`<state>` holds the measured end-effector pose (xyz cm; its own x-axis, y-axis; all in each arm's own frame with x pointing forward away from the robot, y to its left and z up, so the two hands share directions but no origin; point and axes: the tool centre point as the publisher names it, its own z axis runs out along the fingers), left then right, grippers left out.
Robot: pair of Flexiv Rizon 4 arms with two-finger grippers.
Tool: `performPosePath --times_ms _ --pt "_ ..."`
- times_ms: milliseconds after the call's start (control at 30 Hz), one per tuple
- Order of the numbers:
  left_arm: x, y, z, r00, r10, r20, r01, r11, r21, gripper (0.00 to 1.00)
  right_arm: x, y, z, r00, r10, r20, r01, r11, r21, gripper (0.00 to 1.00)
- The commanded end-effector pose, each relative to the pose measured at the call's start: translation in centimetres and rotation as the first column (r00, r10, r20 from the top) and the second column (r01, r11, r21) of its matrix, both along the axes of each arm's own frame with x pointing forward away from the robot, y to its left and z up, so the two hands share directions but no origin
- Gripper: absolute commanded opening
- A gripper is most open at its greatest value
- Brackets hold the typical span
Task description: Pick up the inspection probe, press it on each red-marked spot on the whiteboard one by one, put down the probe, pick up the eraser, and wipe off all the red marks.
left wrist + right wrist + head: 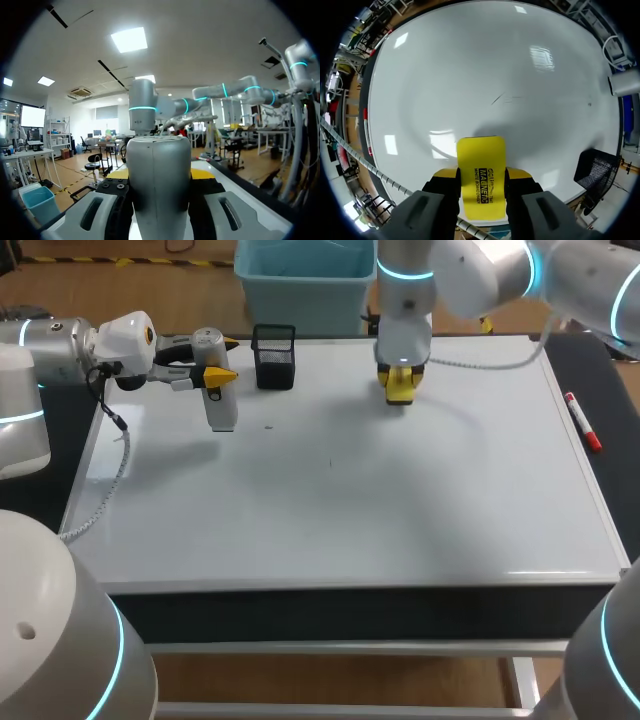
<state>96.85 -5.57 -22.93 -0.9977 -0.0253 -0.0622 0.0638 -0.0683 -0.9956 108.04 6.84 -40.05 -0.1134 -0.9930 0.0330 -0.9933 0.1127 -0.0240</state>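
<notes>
The inspection probe (219, 400), a grey cylinder, hangs upright over the whiteboard's (380, 500) far left part. My left gripper (213, 371) is shut on it and points sideways. In the left wrist view the probe (158, 185) fills the gap between the fingers (92, 212). My right gripper (400, 380) points down at the board's far middle, shut on the yellow eraser (400, 388). The right wrist view shows the eraser (481, 155) clamped in that gripper (482, 174), close to the board (470, 75). No red marks show; only a faint dark stroke (506, 98) ahead of the eraser.
A black mesh pen holder (274, 356) stands at the board's far edge between the two grippers, and appears beside the left gripper. A red marker (583, 422) lies off the board's right edge. The left arm's cable (110, 490) hangs over the left edge.
</notes>
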Motion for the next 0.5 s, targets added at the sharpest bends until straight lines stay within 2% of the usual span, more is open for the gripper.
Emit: performPosePath --times_ms 33,500 --pt "0.1 0.0 0.0 1.000 -0.003 0.001 0.003 1.000 -0.003 0.00 0.8 -0.4 -0.3 1.000 0.011 -0.025 -0.011 1.000 0.012 0.00" --pt "0.1 0.0 0.0 1.000 -0.003 0.001 0.003 1.000 -0.003 0.00 1.8 -0.8 -1.0 0.999 0.004 -0.045 -0.004 1.000 0.005 0.00"
